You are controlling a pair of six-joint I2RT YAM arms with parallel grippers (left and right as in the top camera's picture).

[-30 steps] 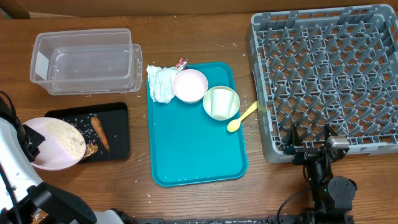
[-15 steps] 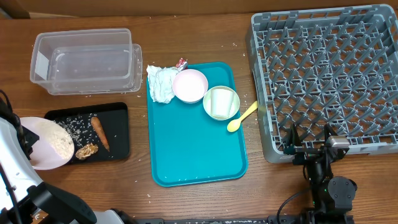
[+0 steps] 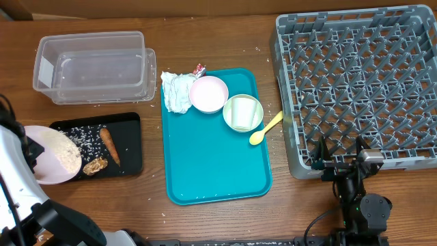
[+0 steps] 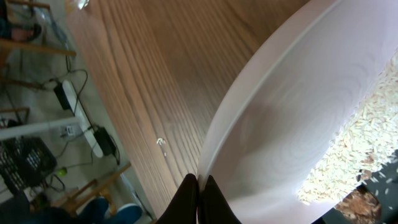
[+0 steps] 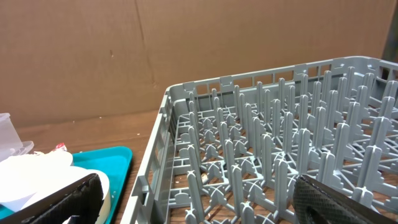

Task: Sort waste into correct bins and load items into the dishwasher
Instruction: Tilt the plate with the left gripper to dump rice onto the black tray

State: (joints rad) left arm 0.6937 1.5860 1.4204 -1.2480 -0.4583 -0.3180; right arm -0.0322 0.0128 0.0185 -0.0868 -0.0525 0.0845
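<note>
In the lower left of the overhead view, the left gripper (image 4: 199, 185) is clamped on the rim of the large plate (image 3: 48, 171). It tips the plate over the black tray (image 3: 133, 154), apparently so the rice (image 3: 67, 156) can slide in. At lower right, the right gripper (image 3: 338, 156) sits spread apart beside the dish rack (image 3: 287, 102).

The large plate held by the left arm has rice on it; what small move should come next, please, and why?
Probably tip the large plate a little steeper over the black tray: the left gripper is shut on its rim, rice sits at the plate's lower edge, and grains already lie in the tray.
</note>
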